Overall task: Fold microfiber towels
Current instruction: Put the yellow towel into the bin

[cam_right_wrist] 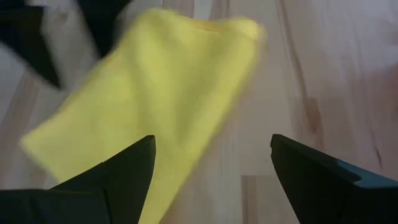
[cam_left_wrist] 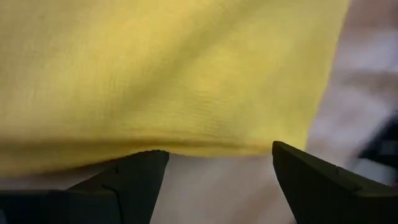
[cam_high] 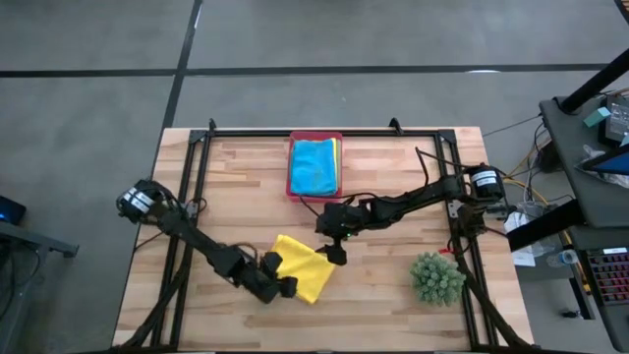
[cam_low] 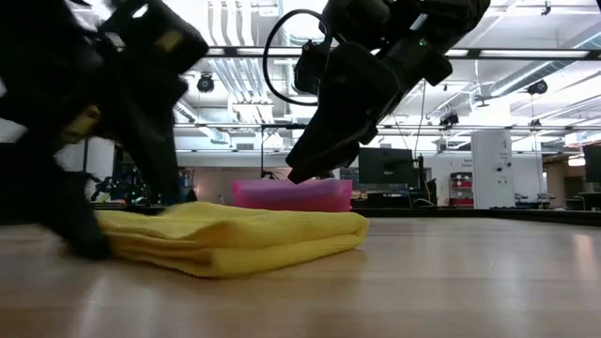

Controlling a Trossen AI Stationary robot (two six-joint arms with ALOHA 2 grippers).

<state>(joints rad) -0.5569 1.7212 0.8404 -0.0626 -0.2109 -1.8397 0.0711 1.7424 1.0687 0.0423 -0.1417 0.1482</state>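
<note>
1. Lying on the near middle of the wooden table (cam_high: 393, 305), a folded yellow towel (cam_high: 301, 266) rests flat, doubled over.
2. The left gripper (cam_high: 278, 279) sits low at the towel's left edge, fingers (cam_left_wrist: 134, 180) spread apart with nothing between them.
3. The right gripper (cam_high: 337, 252) hangs just above the towel's far right corner, fingers (cam_right_wrist: 311, 171) apart and empty.
4. A turquoise towel (cam_high: 314, 165) tops a stack in the pink tray (cam_high: 314, 136) at the far middle; yellow edges peek out on its right.
5. A spiky green plant (cam_high: 436, 277) stands near right.
</note>
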